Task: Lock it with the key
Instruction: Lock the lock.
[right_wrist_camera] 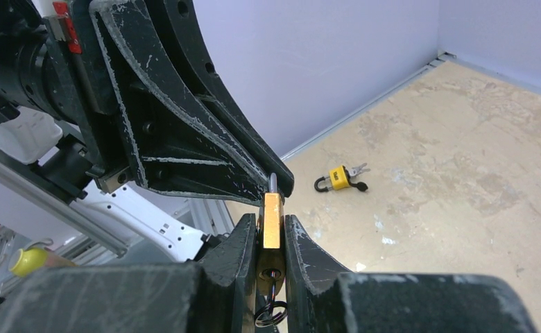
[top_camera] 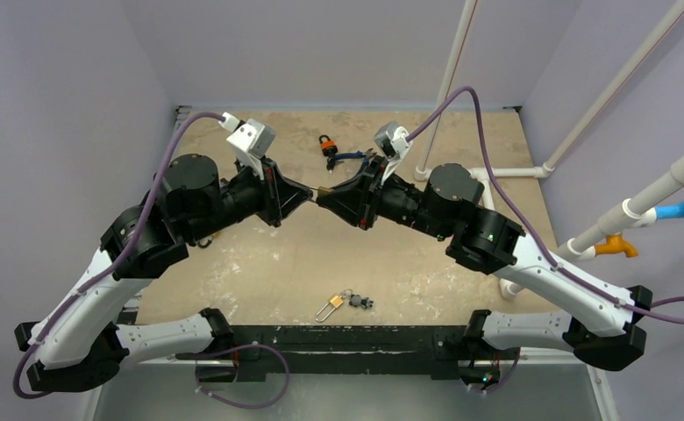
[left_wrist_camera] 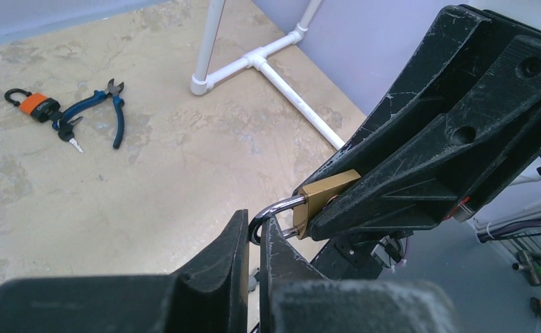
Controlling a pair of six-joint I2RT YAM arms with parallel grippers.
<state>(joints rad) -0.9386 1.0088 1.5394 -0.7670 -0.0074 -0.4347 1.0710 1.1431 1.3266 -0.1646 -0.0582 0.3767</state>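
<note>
Left gripper [left_wrist_camera: 254, 226] pinched shut on the shackle [left_wrist_camera: 281, 204]. Right gripper [right_wrist_camera: 272, 220] clamped on the brass padlock [right_wrist_camera: 272, 223] body, held mid-air between the arms. Opposed grip, likely to press the shackle home. Key ring [right_wrist_camera: 270, 316] dangles below, key itself hidden. On the table [top_camera: 260, 263]: spare lock [top_camera: 338, 303] near, orange lock [top_camera: 325, 146] and pliers [top_camera: 349, 158] far.

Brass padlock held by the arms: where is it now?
In the top view the brass padlock is in the air over the middle of the table, body in the right claw, shackle in the left claw.
</note>
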